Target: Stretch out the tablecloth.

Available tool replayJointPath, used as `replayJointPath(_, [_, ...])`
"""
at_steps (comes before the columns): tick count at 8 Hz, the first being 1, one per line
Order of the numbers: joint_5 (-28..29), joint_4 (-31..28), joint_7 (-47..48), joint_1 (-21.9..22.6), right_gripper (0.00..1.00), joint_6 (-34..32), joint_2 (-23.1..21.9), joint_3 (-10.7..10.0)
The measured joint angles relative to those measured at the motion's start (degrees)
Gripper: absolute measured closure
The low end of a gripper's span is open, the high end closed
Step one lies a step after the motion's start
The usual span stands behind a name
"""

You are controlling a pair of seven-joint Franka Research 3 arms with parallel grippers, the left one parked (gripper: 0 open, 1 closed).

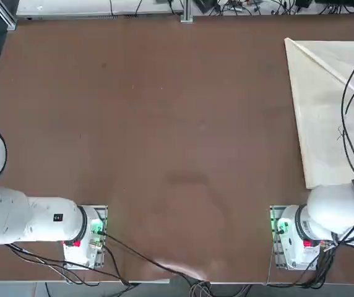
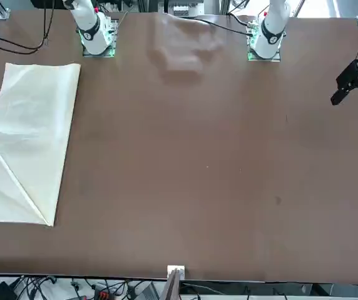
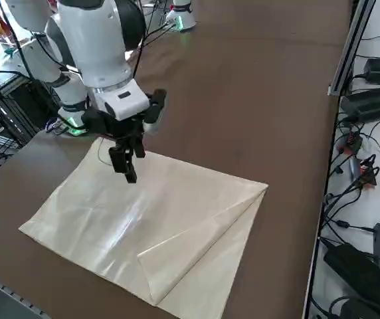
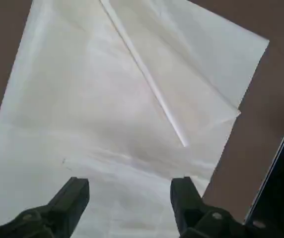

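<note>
The tablecloth (image 3: 150, 226) lies flat on the brown surface (image 1: 164, 124), at the edge on the robot's right, toward the far right corner. It is a thin cream sheet, plain, with soft creases. One corner is folded back over the sheet, forming a diagonal flap whose fold line runs across the cloth (image 4: 142, 74).

Judged from its look, the fabric is light, limp and offers no stiffness: it will drape and drag rather than slide as one piece, and it may bunch if pulled quickly. A suitable hold is the free tip or edge of the folded flap, pinched as a single layer, then drawn outward to open the fold.

The right end effector (image 3: 127, 161) hangs above the cloth's middle region, clear of the fabric and pointing down. Its fingers (image 4: 70, 198) stand apart in the wrist view, with only cloth visible between them; it holds nothing.
</note>
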Motion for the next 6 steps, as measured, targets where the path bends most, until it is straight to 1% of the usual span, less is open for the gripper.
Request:
replayJointPath(2, [0.0,-0.5,-8.3,-2.0,0.00,5.8,3.3,0.0])
replayJointPath(4, [0.0,-0.7,-15.0,-4.2,0.00,12.6,8.0,0.1])
replayJointPath(5, [0.6,-0.7,-19.7,-5.5,0.00,16.8,10.4,0.2])
replayJointPath(6, [2.3,-0.7,-24.7,-6.7,0.00,20.3,12.5,0.2])
